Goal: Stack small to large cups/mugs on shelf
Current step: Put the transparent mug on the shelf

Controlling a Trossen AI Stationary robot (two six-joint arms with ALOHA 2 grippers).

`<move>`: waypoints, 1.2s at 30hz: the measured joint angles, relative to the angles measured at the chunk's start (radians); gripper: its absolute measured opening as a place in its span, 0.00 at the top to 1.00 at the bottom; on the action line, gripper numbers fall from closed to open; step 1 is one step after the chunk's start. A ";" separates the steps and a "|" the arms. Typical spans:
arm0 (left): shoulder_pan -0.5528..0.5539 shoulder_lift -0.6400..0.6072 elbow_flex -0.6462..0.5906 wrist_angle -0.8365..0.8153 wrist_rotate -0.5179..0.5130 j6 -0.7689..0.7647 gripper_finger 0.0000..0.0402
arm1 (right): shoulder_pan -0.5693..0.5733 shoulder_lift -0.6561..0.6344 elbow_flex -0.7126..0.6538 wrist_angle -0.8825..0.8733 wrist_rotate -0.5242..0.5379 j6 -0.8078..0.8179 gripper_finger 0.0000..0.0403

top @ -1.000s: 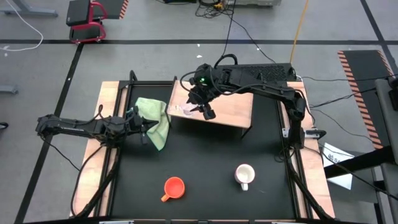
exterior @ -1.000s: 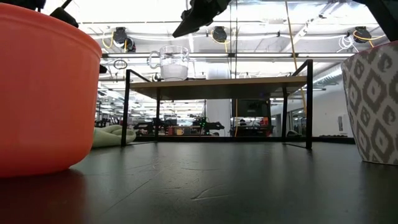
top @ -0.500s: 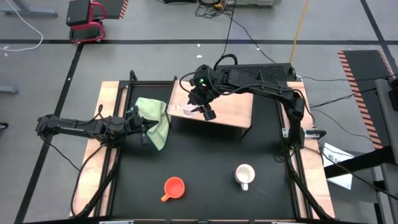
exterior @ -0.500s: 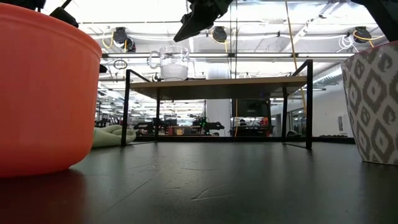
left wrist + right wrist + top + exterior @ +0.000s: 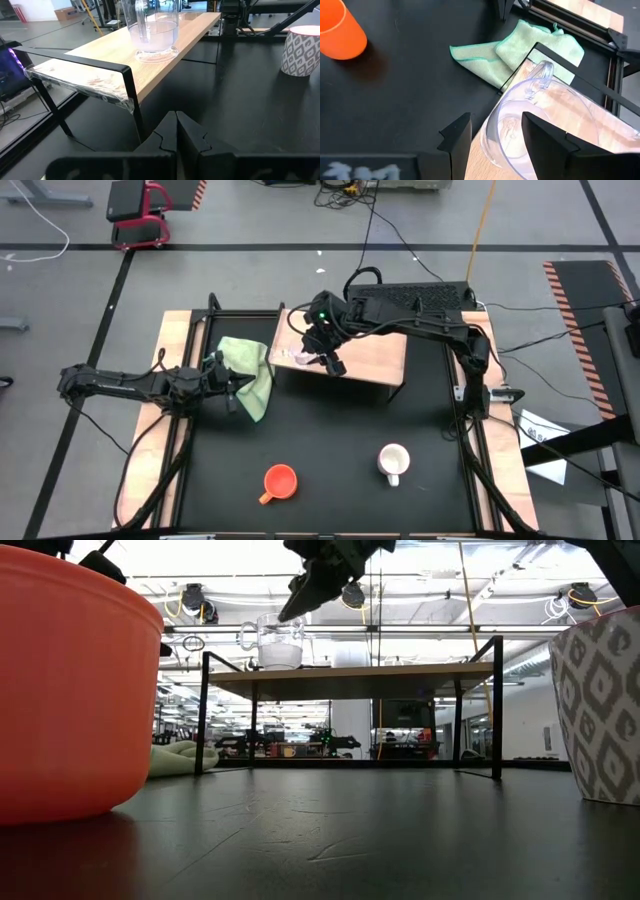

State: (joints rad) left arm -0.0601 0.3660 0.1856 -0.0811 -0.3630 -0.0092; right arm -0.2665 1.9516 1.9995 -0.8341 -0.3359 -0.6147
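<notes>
The clear glass cup [image 5: 297, 357] stands upright on the left end of the wooden shelf [image 5: 375, 350]; it also shows in the low view [image 5: 280, 642]. My right gripper [image 5: 330, 363] is open just above the cup's rim. In its wrist view [image 5: 496, 120] one finger stands over the cup's [image 5: 580, 115] mouth and one outside its wall; I cannot tell whether they touch. The orange mug [image 5: 280, 480] and the white mug [image 5: 393, 462] stand on the black table near its front edge. My left gripper [image 5: 233, 392] is shut and empty, left of the shelf.
A light green cloth [image 5: 250, 365] lies crumpled on the table between my left gripper and the shelf's left end. The shelf stands on thin black legs [image 5: 205, 710]. Most of the shelf's right part is bare wood.
My right gripper has gone down toward the glass cup's rim and a little toward the table's left edge, staying open. The cup has stayed where it was.
</notes>
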 joint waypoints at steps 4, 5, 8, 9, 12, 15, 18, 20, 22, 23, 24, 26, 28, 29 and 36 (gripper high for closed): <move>0.000 0.000 0.000 0.000 0.000 0.000 0.98 | -0.001 -0.001 0.000 0.000 0.022 -0.002 0.59; 0.000 0.000 0.000 -0.001 0.000 0.000 0.97 | -0.001 -0.001 0.000 0.001 0.037 -0.005 0.59; 0.000 0.000 0.000 -0.001 0.000 0.000 0.99 | -0.001 -0.001 0.000 0.007 0.051 -0.014 0.60; 0.000 0.000 0.000 -0.001 0.000 0.000 0.99 | -0.001 -0.001 0.000 0.008 0.051 -0.016 0.61; 0.000 0.000 0.000 -0.003 0.000 0.000 0.98 | -0.001 -0.001 0.000 0.021 0.051 -0.025 0.67; 0.000 0.000 0.000 -0.007 0.000 0.000 0.97 | -0.001 -0.001 0.000 0.035 0.051 -0.026 0.75; 0.000 0.000 0.000 -0.007 0.000 0.000 0.99 | -0.001 -0.001 0.000 0.040 0.051 -0.035 0.83; 0.000 0.000 0.000 -0.007 0.000 0.000 0.99 | -0.001 -0.001 0.000 0.045 0.051 -0.041 0.89; 0.000 0.000 0.000 -0.007 0.000 0.001 0.98 | -0.001 -0.001 -0.002 0.048 0.051 -0.042 0.94; 0.000 0.000 0.000 -0.007 0.000 0.001 0.98 | -0.001 -0.001 -0.007 0.053 0.051 -0.044 0.96; 0.000 0.000 0.000 -0.007 0.000 0.001 0.97 | -0.001 -0.001 -0.012 0.056 0.051 -0.047 0.98; 0.000 0.000 0.000 -0.007 0.000 0.001 0.96 | -0.001 -0.001 -0.023 0.061 0.049 -0.052 0.99; 0.000 0.000 0.000 -0.007 0.000 0.001 0.97 | -0.001 -0.002 -0.044 0.063 0.050 -0.057 0.99; 0.000 0.000 0.000 -0.007 0.000 0.001 0.98 | -0.001 -0.002 -0.057 0.073 0.051 -0.061 0.99; 0.000 0.000 0.000 -0.007 0.000 0.000 0.97 | -0.004 -0.001 -0.080 0.088 0.085 -0.120 1.00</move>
State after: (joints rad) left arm -0.0601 0.3660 0.1852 -0.0877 -0.3632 -0.0095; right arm -0.2707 1.9511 1.9194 -0.7457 -0.2514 -0.7343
